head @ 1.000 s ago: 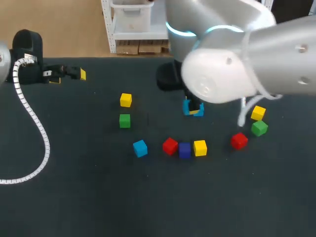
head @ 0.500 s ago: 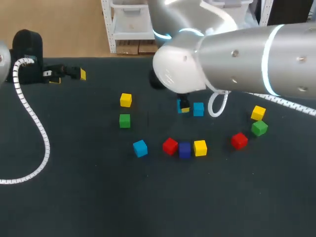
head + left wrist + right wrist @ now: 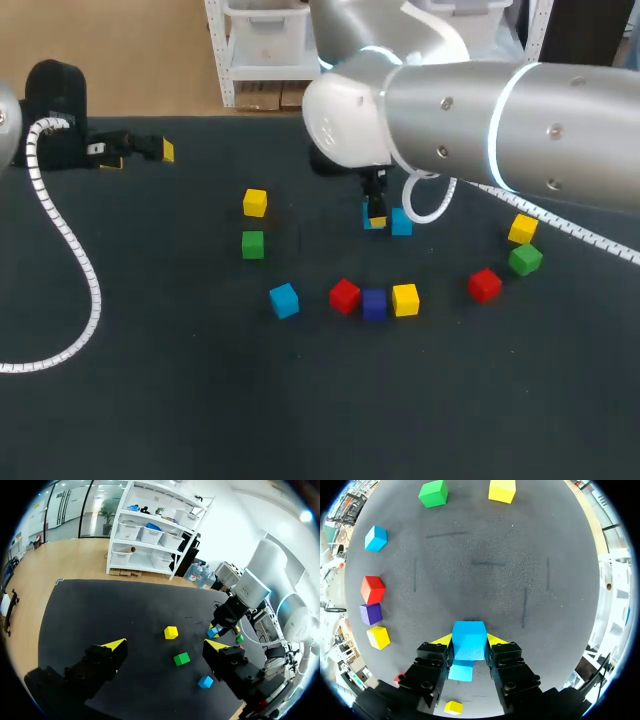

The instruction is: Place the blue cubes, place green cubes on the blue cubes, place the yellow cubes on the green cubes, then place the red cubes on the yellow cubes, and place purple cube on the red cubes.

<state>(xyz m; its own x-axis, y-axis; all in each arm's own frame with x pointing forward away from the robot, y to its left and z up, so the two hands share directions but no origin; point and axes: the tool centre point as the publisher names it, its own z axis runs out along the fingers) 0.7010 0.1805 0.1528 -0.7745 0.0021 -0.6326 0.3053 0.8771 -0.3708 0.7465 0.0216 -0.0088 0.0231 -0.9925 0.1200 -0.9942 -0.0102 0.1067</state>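
Right gripper (image 3: 469, 641) is clamped on a blue cube (image 3: 469, 634) — second blue cube (image 3: 402, 222) just beside; left gripper (image 3: 165, 645) is spread wide, nothing held.

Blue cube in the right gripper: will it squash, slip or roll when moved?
Probably rigid: the blue cube shows square edges between the fingers of the right gripper. Flat faces make rolling unlikely. Its smooth-looking sides might slip if gripped loosely.

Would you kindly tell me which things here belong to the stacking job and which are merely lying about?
Job: blue cube in right pincer, other blue cubes, green cubes, yellow cubes, red cubes, purple cube.
Lying about: nothing.
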